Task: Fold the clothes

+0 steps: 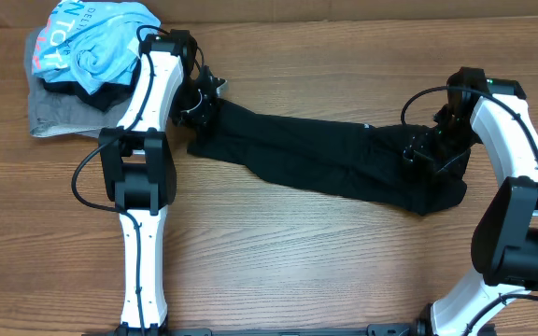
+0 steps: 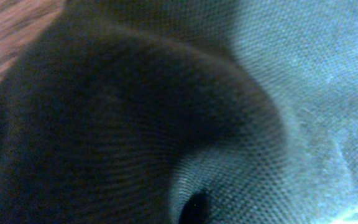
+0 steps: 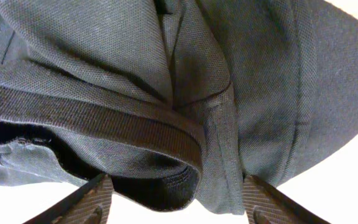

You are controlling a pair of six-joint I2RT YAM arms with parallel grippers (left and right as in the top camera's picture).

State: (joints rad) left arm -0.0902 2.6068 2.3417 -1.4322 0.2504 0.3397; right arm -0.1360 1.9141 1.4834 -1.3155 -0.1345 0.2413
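Note:
The black shirt (image 1: 330,163) lies bunched in a long band across the table, from upper left to lower right. My left gripper (image 1: 204,98) is at its upper left end. In the left wrist view dark fabric (image 2: 135,124) fills the frame and hides the fingers. My right gripper (image 1: 420,149) is over the shirt's right end. In the right wrist view its fingers (image 3: 179,199) are spread wide, with a folded hem and bunched cloth (image 3: 185,124) between them. A small white logo or tag shows on the shirt's back edge.
A light blue garment with lettering (image 1: 92,42) lies on a grey folded garment (image 1: 54,112) at the back left corner, just behind the left arm. Bare wooden table (image 1: 297,271) runs along the front.

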